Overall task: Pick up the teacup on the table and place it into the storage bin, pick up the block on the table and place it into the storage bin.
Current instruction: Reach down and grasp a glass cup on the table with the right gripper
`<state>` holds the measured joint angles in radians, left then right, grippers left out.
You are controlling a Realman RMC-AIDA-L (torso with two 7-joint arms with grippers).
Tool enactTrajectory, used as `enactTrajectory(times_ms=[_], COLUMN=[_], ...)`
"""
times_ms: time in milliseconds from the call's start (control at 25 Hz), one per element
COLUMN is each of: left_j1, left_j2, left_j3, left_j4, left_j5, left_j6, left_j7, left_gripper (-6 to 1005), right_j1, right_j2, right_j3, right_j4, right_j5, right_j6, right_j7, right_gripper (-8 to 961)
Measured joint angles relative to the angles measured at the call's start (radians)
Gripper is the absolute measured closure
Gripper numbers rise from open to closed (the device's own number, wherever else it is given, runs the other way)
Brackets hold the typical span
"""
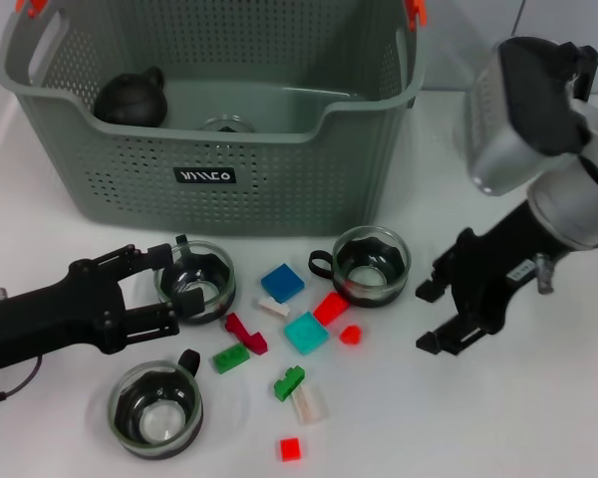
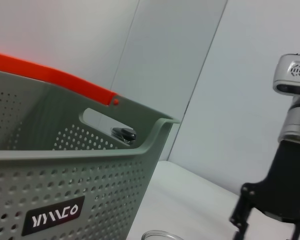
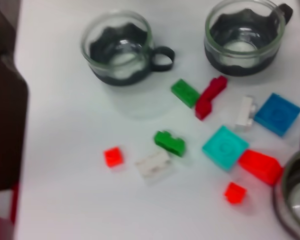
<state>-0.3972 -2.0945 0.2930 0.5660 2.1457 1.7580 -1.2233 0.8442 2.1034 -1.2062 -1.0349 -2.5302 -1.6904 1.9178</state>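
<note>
The storage bin (image 1: 279,159) stands at the back of the table, its label facing me, and it is at the left of the left wrist view (image 2: 65,175). Three glass teacups with dark sleeves sit in front of it: left (image 1: 201,279), right (image 1: 371,264) and near left (image 1: 156,406). My left gripper (image 1: 175,283) is open, its fingers hovering above the left side of the left teacup. My right gripper (image 1: 431,315) is open and empty, just right of the right teacup. Small blocks lie between the cups: blue (image 1: 282,283), teal (image 1: 306,333), red (image 1: 330,308) and green (image 1: 289,382).
Inside the bin lie a black rounded object (image 1: 132,100) and a glass item (image 1: 227,124). More blocks are scattered nearby: dark red (image 1: 246,334), a small red one (image 1: 290,449) and white (image 1: 308,403). The right wrist view shows the same blocks around the teal one (image 3: 225,147).
</note>
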Motion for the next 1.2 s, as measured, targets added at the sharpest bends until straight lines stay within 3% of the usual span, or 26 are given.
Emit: enactTrajectory(times_ms=[320,560,800,1200], left_j1=[-0.001,0.0,0.001,0.005], left_j2=[-0.001,-0.001,-0.001,0.0], left_j3=[0.0,0.0,0.0,0.0], left_j4=[-0.001,-0.001,-0.002,-0.001], left_j5=[-0.001,-0.005,-0.005,-0.005], left_j6=[-0.001,-0.002,-0.011,-0.012], left_j7=[0.001,0.001,0.001,0.001], left_gripper=[126,126,126,126], right_j1=[-0.006,-0.011,-0.03,-0.031], right_j2=[0.006,0.01,0.01,0.012], right_j3=[-0.237,-0.34,-0.374,-0.48], right_j4=[-0.03,-0.05,-0.123,-0.066], right_j5=[-0.017,-0.056,-0.056,-0.049], right_j6=[0.156,0.237,0.266,0.387], right_j7=[0.048,0.074,0.078,0.084], right_gripper=[284,296,308,328])
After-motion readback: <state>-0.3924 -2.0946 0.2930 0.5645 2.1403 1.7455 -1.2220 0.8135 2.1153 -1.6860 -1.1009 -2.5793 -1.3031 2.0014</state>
